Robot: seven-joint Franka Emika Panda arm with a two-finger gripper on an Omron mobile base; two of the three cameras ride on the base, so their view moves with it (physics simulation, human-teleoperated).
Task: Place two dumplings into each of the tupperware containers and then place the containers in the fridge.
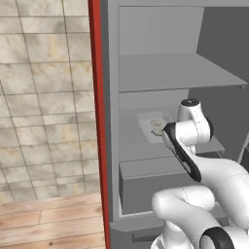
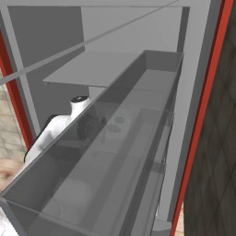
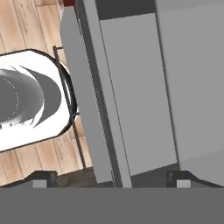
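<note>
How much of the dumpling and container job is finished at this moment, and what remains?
Done, as it looks: one tupperware container lies on the middle shelf of the fridge, with at least one dumpling inside. In hand: nothing visible; in the hand view the claw has its tips wide apart over the fridge front. Left: the second container, which I cannot find here.

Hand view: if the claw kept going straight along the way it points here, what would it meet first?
Most likely the fridge: the claw, open and holding nothing, looks along its grey front edge and panel, with wooden floor off to one side. Depth is unclear, so which grey surface comes first cannot be told.
</note>
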